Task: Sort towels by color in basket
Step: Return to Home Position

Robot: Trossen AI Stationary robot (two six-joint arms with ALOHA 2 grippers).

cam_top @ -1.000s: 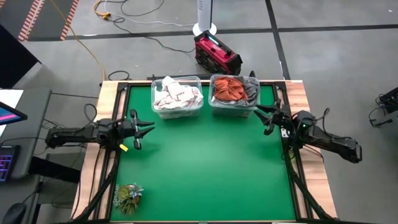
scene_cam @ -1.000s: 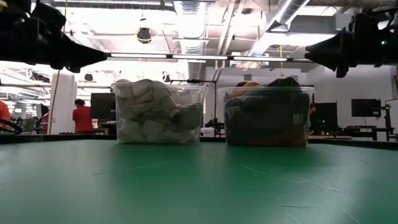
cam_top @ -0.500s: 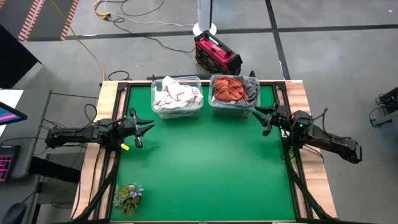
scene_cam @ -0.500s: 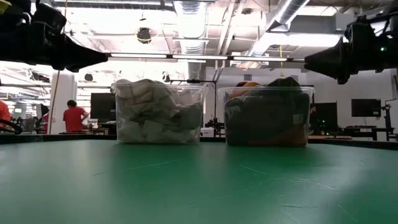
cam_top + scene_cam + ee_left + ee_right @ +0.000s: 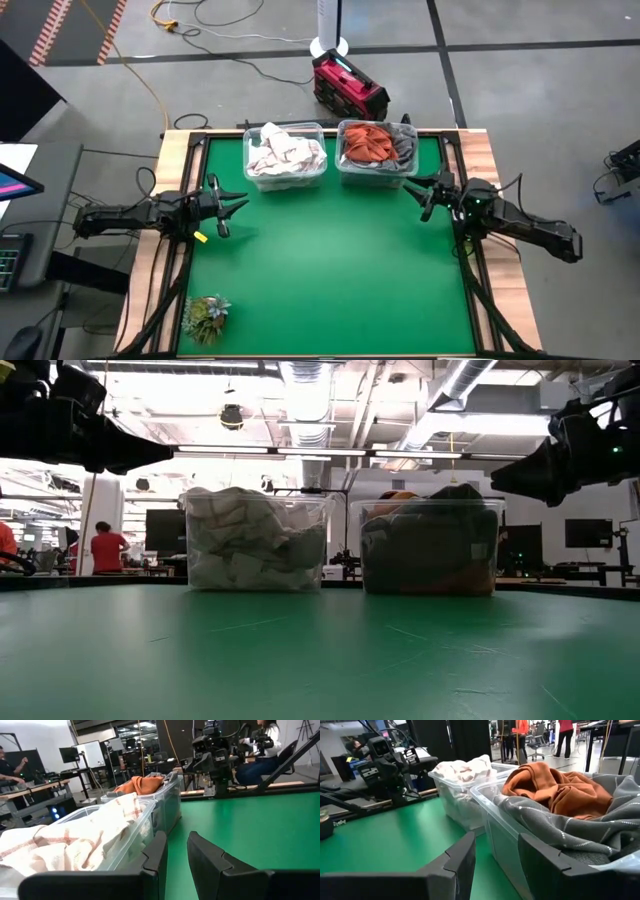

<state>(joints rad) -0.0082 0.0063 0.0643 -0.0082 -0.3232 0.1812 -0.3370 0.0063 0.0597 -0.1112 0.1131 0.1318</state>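
Observation:
Two clear plastic bins stand side by side at the table's far edge. The left bin (image 5: 285, 152) (image 5: 255, 540) holds white and checked towels (image 5: 75, 837). The right bin (image 5: 376, 148) (image 5: 430, 545) holds rust orange towels (image 5: 555, 787) and dark grey towels (image 5: 580, 827). My left gripper (image 5: 235, 203) (image 5: 177, 857) hovers open over the table's left side, short of the left bin. My right gripper (image 5: 428, 195) (image 5: 497, 857) hovers open just right of and nearer than the right bin. Neither touches anything.
A small green plant (image 5: 205, 318) sits at the table's near left corner. The green mat (image 5: 330, 270) between the arms and the near edge is bare. A red case (image 5: 350, 88) lies on the floor beyond the far edge. People (image 5: 105, 550) move in the room behind.
My right gripper has sunk a little beside the right bin, staying open. The left arm has kept still. The towels and bins have not moved.

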